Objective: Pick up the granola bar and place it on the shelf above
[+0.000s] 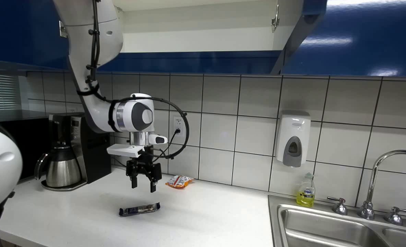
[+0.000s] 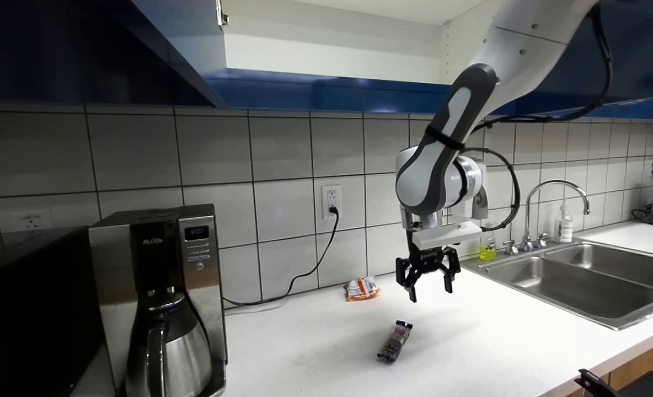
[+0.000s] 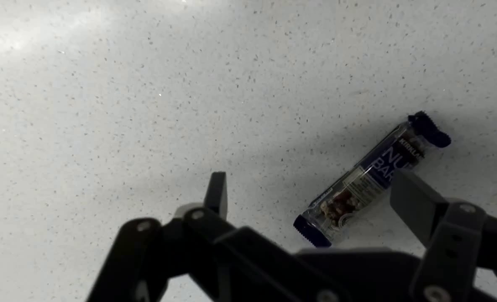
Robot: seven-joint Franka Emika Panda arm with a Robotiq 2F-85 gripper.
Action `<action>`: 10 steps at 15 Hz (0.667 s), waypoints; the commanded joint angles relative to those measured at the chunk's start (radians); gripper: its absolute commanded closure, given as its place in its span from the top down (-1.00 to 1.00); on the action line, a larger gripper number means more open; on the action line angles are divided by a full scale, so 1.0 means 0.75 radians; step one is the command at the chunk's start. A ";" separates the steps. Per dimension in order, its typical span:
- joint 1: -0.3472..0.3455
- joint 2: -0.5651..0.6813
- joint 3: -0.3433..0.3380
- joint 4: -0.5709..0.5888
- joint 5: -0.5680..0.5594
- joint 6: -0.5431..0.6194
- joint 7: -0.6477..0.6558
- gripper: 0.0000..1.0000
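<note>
Nearest in the wrist view is the claw [image 3: 309,191], its fingers spread wide towards nine and three o'clock and gripping nothing. Below, apart from the fingertips, the granola bar [image 3: 368,180] lies flat on the desk [image 3: 147,105], its lettered end pointing between one and two o'clock; the three-o'clock finger hides part of its edge.

The step in hand looks like lining up for the pick. To do it well, turn the claw clockwise in this view, about an hour and a half on the dial, so the fingers close across the narrow width. Shift towards two or three o'clock to centre on the bar's middle, then lower until the pads flank it. Squeeze gently, as the bar may slip or crush.

Farther back, the orange packet [image 1: 179,181] sits at two o'clock from the bar in an exterior view and should not hinder the descent. Farthest, up towards twelve, is the wall cupboard [image 1: 196,41]; its blue bottom edge [image 1: 196,62] hides the shelf's surface, so lift well past that edge before reaching in.
</note>
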 commanded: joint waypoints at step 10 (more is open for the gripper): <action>0.171 0.398 -0.100 0.350 -0.013 0.002 0.016 1.00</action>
